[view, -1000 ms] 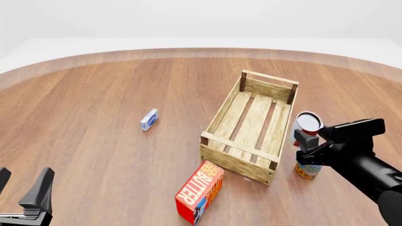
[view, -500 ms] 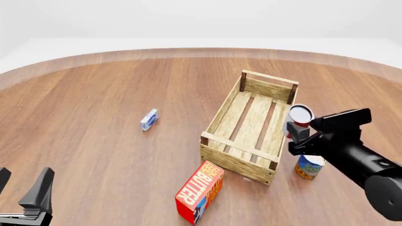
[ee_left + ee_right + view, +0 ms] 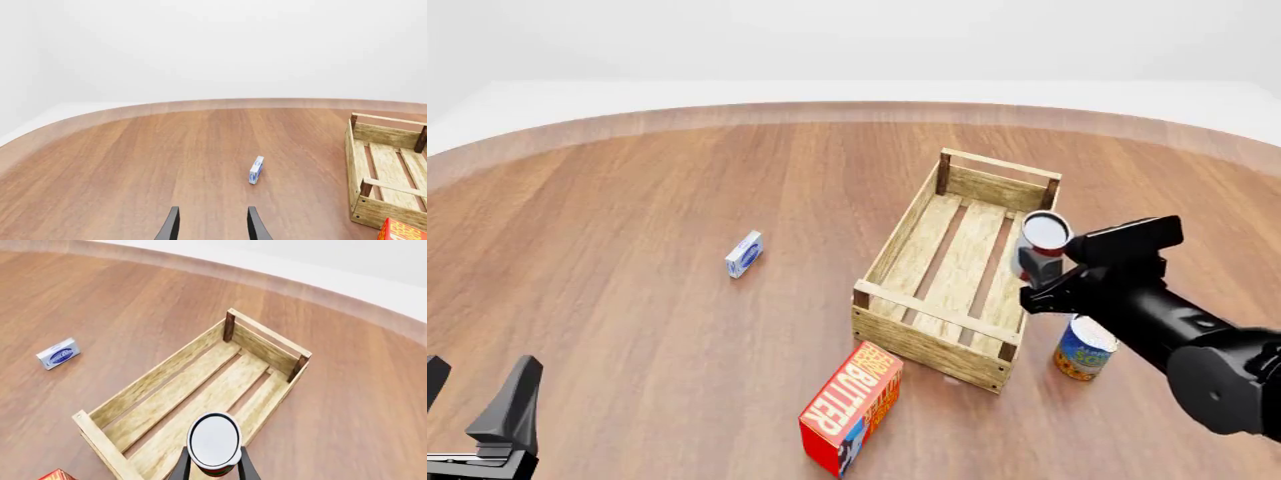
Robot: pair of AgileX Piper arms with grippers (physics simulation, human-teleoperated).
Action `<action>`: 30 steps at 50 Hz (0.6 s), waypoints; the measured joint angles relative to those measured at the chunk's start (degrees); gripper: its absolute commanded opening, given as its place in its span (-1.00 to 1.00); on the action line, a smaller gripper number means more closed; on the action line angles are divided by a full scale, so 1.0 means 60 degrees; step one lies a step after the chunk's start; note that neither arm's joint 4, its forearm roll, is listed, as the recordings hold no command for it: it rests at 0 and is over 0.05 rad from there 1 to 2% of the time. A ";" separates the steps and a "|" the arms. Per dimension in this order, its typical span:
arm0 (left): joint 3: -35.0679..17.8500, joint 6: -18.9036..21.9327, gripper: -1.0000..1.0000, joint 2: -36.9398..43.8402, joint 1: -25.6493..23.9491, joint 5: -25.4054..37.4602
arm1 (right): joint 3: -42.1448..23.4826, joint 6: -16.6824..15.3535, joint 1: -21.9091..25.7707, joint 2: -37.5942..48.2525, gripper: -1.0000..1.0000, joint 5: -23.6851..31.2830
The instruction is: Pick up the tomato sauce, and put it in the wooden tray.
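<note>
Tomato sauce lifted off the counter, gripped by our right end effector above the wooden tray; we judge only lowering and release remain. Left end effector idles, parted, empty.

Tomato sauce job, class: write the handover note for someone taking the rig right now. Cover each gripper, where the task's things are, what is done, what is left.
Right gripper: shut on the tomato sauce, held in the air over the right-hand side of the wooden tray.
Left gripper: open, holding nothing, low at the near left of the table.
Done: can picked up and carried over the tray.
Left: lower it onto the slats, open the fingers, pull back.
Note: the blue-and-yellow can stands just right of the tray; the butter box lies in front of it.
</note>
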 measured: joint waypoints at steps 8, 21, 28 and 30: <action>0.0000 0.0000 1.00 0.0000 0.0000 0.0000 | -0.0127 0.0001 0.0022 0.0340 -1.00 -0.0212; 0.0000 0.0000 1.00 0.0000 0.0000 0.0000 | -0.0395 -0.0013 0.0082 0.0906 -1.00 -0.0497; 0.0000 0.0000 1.00 0.0000 0.0000 0.0000 | -0.0557 -0.0029 0.0106 0.1192 -1.00 -0.0615; 0.0000 0.0000 1.00 0.0000 0.0000 0.0000 | -0.0595 -0.0030 0.0112 0.1274 -1.00 -0.0655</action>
